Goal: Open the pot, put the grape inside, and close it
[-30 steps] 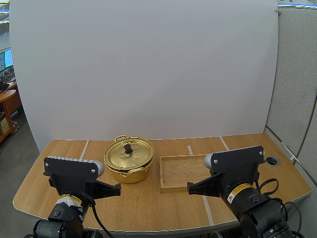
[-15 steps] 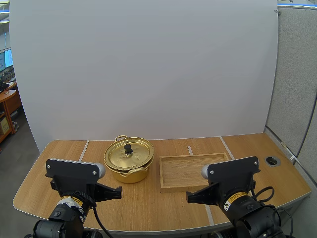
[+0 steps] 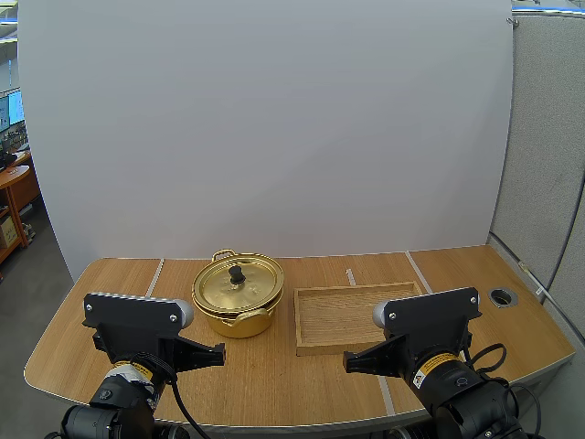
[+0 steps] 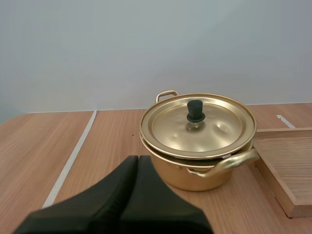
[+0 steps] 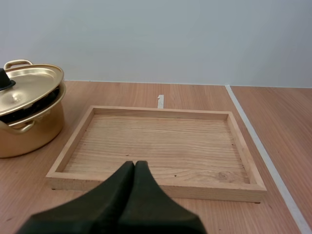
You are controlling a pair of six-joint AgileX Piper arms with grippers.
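A golden pot (image 3: 236,306) stands on the wooden table left of centre, its lid (image 3: 238,282) with a black knob (image 3: 236,272) resting slightly askew on top. My left gripper (image 3: 219,350) is shut, its tips in front of the pot and apart from it. In the left wrist view the shut fingers (image 4: 138,159) form one dark wedge pointing at the pot (image 4: 197,170). My right gripper (image 3: 347,361) is shut too, just short of the near rim of the wooden tray (image 3: 352,346). In the right wrist view its tips (image 5: 134,164) hover before the tray (image 5: 161,111), with the pot (image 5: 24,131) beside it.
The shallow tray lies right of the pot with a small gap between them. White tape lines (image 3: 155,274) cross the tabletop. A round cable hole (image 3: 501,296) sits near the table's right end. The table's front edge runs just under both arms.
My right arm has sunk and drawn back a little since a second ago. The left arm has dipped slightly. Pot, lid and tray have not moved.
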